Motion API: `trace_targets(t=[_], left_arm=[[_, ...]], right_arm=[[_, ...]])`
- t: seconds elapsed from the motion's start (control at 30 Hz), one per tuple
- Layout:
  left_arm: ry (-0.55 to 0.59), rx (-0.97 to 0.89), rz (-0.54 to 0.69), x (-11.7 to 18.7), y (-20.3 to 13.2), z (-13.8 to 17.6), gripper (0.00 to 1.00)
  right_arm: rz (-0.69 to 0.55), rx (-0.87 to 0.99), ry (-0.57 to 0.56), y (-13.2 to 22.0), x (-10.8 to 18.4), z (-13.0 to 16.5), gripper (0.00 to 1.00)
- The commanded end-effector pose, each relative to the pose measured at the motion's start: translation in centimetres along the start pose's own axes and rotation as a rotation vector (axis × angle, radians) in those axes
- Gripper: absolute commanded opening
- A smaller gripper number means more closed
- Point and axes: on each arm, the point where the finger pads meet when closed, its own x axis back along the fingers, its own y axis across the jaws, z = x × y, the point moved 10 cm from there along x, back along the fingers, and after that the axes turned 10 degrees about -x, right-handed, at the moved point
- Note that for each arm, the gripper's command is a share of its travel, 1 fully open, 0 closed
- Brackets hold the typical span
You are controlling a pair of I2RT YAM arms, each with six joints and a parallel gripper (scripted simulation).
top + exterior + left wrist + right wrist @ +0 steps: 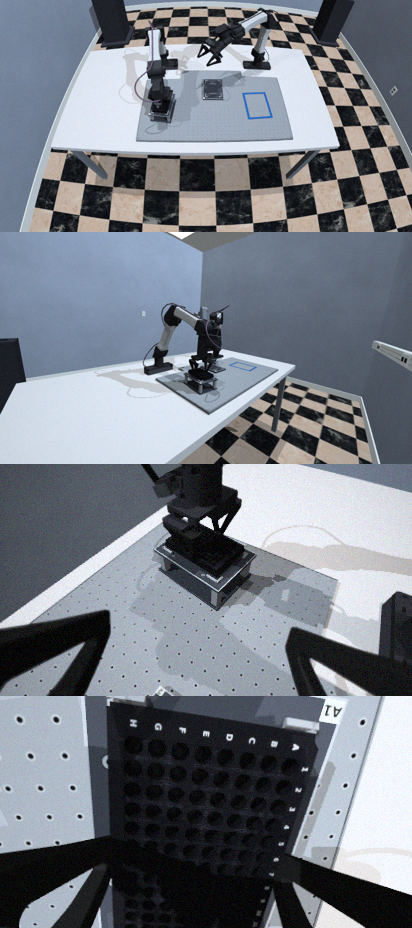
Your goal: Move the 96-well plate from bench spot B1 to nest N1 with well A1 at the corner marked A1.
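Observation:
The dark 96-well plate (159,109) (198,374) (220,556) (215,796) is level at the top of the raised nest N1 (200,388) (185,571) (99,796). Its A1 corner is beside the nest's A1 label (331,711). Two white locators show just past its row-letter edge. I cannot tell whether it rests flat or sits slightly above. My right gripper (200,370) (197,854) is shut on the plate across its long sides. My left gripper (202,60) (201,629) is open and empty, raised near the arms' side. The blue outline of B1 (246,106) holds nothing.
A low dark fixture (213,99) with corner locators lies on the perforated board (230,132) between N1 and B1. Only its corner shows in the left wrist view. The right arm reaches over N1 from behind. The white table (95,115) surrounds the board.

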Motion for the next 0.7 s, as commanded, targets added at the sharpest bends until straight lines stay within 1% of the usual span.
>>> trace_targets(t=[0.0,0.03,0.1,0.37,0.43,0.5,0.63,0.67], left_arm=[[-0.088,-0.004,-0.02,1.0,0.7,-2.4,1.0],[-0.088,-0.004,-0.02,1.0,0.7,-2.4,1.0],[-0.088,-0.004,-0.02,1.0,0.7,-2.4,1.0],[-0.088,-0.004,-0.02,1.0,0.7,-2.4,1.0],[-0.088,-0.004,-0.02,1.0,0.7,-2.4,1.0],[-0.088,-0.004,-0.02,1.0,0.7,-2.4,1.0],[-0.088,-0.004,-0.02,1.0,0.7,-2.4,1.0],[-0.088,-0.004,-0.02,1.0,0.7,-2.4,1.0]], right_arm=[[-0.045,0.001,-0.077,-0.2,1.4,-0.4,0.82],[-0.045,0.001,-0.077,-0.2,1.4,-0.4,0.82],[-0.036,0.001,-0.057,-0.1,0.1,-0.6,0.82],[-0.029,-0.003,-0.052,0.0,-1.3,-0.4,0.82],[-0.033,-0.006,-0.054,0.3,-0.1,0.0,0.82],[-0.007,-0.002,-0.024,-0.1,-0.8,-0.2,0.82],[-0.012,0.003,-0.016,-0.1,-0.8,-0.2,0.82],[-0.014,0.001,-0.02,-0.1,-0.5,0.0,0.93]])
